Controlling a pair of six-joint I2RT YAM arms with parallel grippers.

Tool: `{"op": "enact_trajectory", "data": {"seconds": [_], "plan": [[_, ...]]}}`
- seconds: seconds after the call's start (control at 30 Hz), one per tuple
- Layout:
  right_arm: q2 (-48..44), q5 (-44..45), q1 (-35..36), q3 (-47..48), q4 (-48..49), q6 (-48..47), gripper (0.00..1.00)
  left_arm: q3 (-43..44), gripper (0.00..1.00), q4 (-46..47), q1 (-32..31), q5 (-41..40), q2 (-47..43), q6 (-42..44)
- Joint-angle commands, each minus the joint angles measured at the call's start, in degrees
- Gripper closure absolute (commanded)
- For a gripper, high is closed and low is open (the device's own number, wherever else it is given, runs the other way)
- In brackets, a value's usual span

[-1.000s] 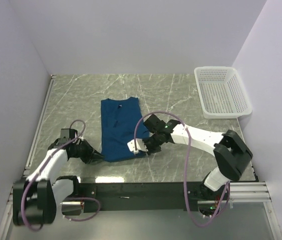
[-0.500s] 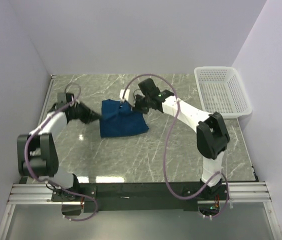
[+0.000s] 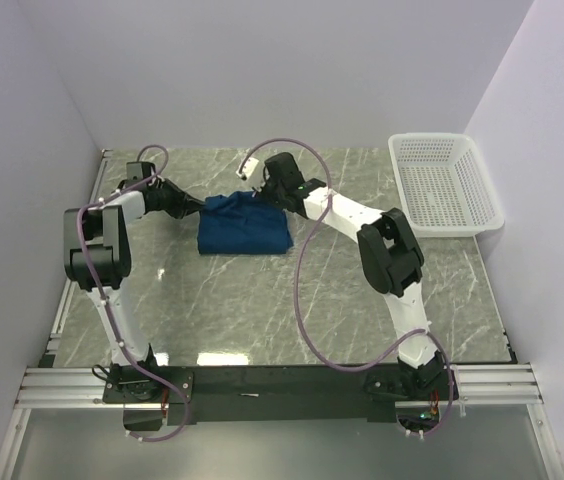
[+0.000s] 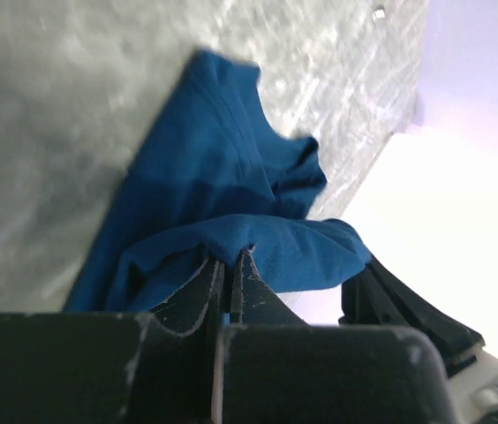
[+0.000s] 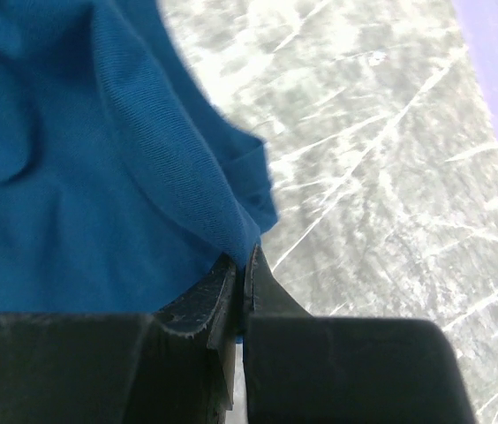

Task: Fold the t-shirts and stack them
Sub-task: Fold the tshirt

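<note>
The dark blue t-shirt (image 3: 243, 226) lies folded over on itself on the marble table, in the far middle. My left gripper (image 3: 202, 206) is shut on its far left corner; the left wrist view shows the blue cloth (image 4: 231, 203) pinched between the jaws (image 4: 229, 258). My right gripper (image 3: 265, 196) is shut on the far right corner; the right wrist view shows cloth (image 5: 99, 159) clamped between the jaws (image 5: 242, 258). Both corners are held low over the shirt's far edge. The chest print is hidden.
A white mesh basket (image 3: 445, 183) stands at the far right of the table (image 3: 262, 310). White walls close the left, back and right. A black rail runs along the near edge.
Both grippers have carried the shirt's near hem away from me to the far edge, folding the shirt in half. The arms are now stretched far out.
</note>
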Motion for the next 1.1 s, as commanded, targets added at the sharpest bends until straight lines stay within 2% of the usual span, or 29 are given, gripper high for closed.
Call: {"op": "enact_trajectory", "data": {"seconds": [0.0, 0.4, 0.43, 0.47, 0.5, 0.53, 0.57, 0.63, 0.77, 0.87, 0.9, 0.93, 0.97, 1.0, 1.07], "plan": [[1.3, 5.6, 0.0, 4.7, 6.7, 3.1, 1.00, 5.4, 1.00, 2.3, 0.3, 0.2, 1.6, -0.7], [4.7, 7.1, 0.0, 7.2, 7.1, 3.8, 1.00, 10.4, 0.99, 2.2, 0.8, 0.6, 7.5, -1.3], [5.3, 8.8, 0.0, 7.4, 7.3, 4.5, 0.96, 10.6, 0.98, 3.0, 1.0, 0.8, 7.7, -1.5], [5.8, 10.0, 0.0, 8.5, 7.5, 5.1, 0.84, 10.7, 0.81, 4.0, 1.1, 1.7, 7.7, -1.7], [6.2, 11.7, 0.0, 9.0, 8.5, 5.9, 0.69, 10.8, 0.71, 4.9, 1.2, 1.9, 7.3, -1.8], [6.9, 16.6, 0.1, 9.5, 9.3, 8.3, 0.42, 11.0, 0.63, 6.7, 1.4, 1.6, 6.9, -1.9], [7.3, 17.8, 0.0, 11.1, 9.4, 9.7, 0.36, 11.3, 0.51, 7.7, 1.8, 1.4, 6.2, -1.1], [6.8, 19.0, -0.2, 12.4, 8.2, 12.5, 0.24, 13.6, 0.40, 7.6, 2.2, -0.8, 3.2, 1.4], [1.8, 16.4, -1.3, 9.1, 6.6, 17.1, 0.22, 16.0, 0.33, 1.8, 2.5, -7.3, -4.0, 12.9], [-2.1, 1.2, -3.0, 9.9, -5.0, 15.3, 0.20, 10.6, 0.36, -0.1, 2.4, -7.1, -9.6, 15.1], [-3.1, -17.3, -3.6, 9.7, -13.9, 13.0, 0.25, 9.2, 0.40, -2.1, 2.4, -5.8, -10.8, 15.5], [-5.3, -26.3, -4.3, 9.1, -18.0, 7.1, 0.32, 6.0, 0.43, -2.9, 2.3, -2.7, -11.1, 16.1], [-6.7, -33.8, -5.1, 6.0, -21.6, 3.8, 0.33, 4.4, 0.48, -3.7, 1.8, -1.7, -11.3, 16.7], [-8.2, -44.1, -5.0, 3.9, -27.3, 1.0, 0.33, 2.7, 0.48, -4.6, 1.4, -1.4, -11.5, 17.5], [-13.0, -47.7, -4.5, -3.3, -30.5, -2.7, 0.32, -0.9, 0.45, -8.3, 0.1, -3.1, -11.1, 21.8]]}}
